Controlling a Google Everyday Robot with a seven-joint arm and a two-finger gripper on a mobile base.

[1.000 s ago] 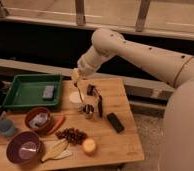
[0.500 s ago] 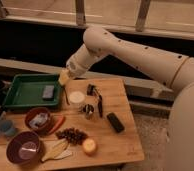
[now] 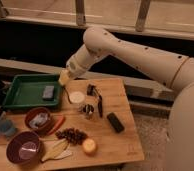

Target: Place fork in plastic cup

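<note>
By the green tray (image 3: 23, 93), closed hand (image 3: 64, 78).

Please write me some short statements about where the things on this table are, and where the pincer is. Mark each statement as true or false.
1. The pincer is shut and hangs over the right end of the green tray. True.
2. The plastic cup stands inside the green tray. False: it stands outside the tray, left of the brown bowl.
3. The purple bowl is at the near left corner of the table. True.
4. The black bar lies in the purple bowl. False: it lies on the bare wood, right of the metal cup.
</note>
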